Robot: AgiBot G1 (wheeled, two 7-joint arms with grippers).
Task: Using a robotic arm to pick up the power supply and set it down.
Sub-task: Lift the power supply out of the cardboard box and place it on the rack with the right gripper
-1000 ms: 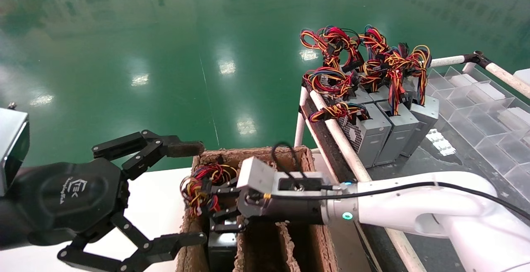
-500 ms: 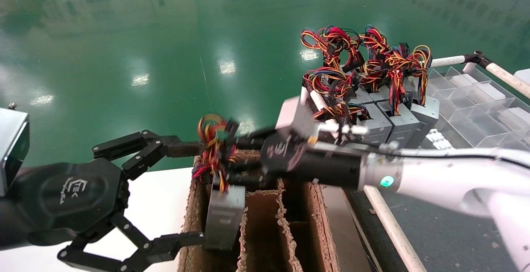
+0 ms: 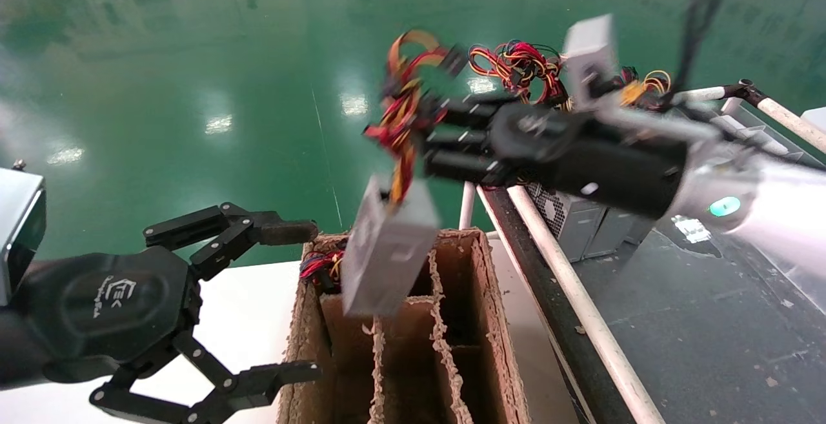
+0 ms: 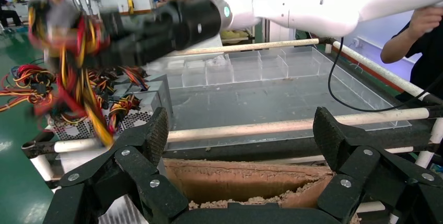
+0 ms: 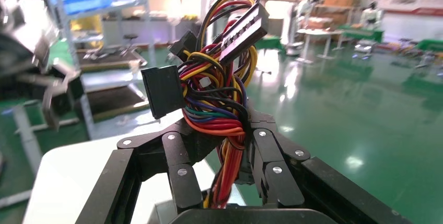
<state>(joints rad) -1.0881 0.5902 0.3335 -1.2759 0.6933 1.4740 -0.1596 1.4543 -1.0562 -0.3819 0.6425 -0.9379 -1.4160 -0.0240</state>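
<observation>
You're hoisting the silver-grey metal power supply (image 3: pixel 389 253) clear of the brown cardboard divider box (image 3: pixel 474 321) now, right claw (image 3: pixel 431 135) clenching its red-yellow wire bundle (image 3: pixel 403 111), box dangling free, while the left claw (image 3: pixel 284 301) is idling spread beside.

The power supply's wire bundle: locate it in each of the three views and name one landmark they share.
Head view: wire bundle above centre, clamped in the right hand, metal box hanging below.
Left wrist view: blurred bundle at the far side, held by the right hand.
Right wrist view: bundle centre, between the fingers.
Shared landmark: the right hand itself.
</observation>
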